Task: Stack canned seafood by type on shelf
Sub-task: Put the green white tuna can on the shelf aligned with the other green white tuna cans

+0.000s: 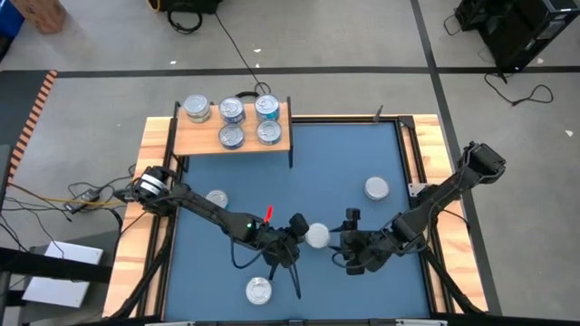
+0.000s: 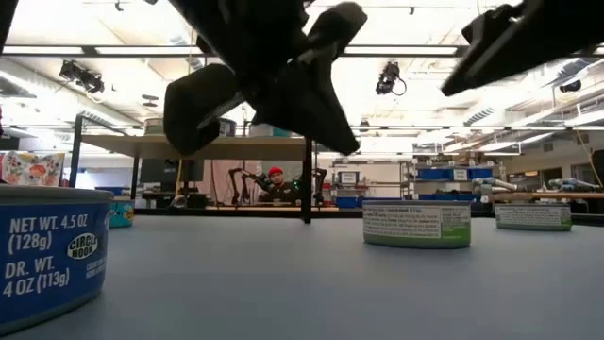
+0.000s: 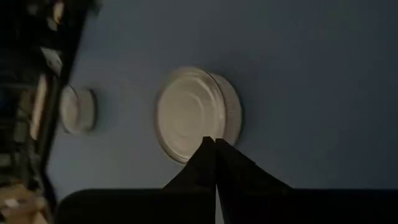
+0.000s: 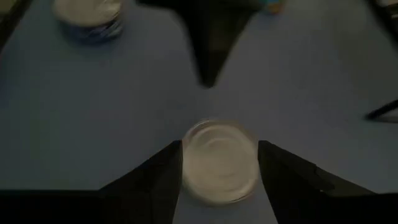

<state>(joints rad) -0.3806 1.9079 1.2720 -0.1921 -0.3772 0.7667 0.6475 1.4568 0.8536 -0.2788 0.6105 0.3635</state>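
Mid-table on the blue tabletop, a short round silver-lidded tin sits below the right gripper's spread fingers; the left gripper, pressed shut, hovers just left.

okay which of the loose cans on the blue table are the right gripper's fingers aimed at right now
The can at the table's middle, between the two arms. The right gripper's open fingers are aimed at it from above; the other three loose cans lie apart from it.
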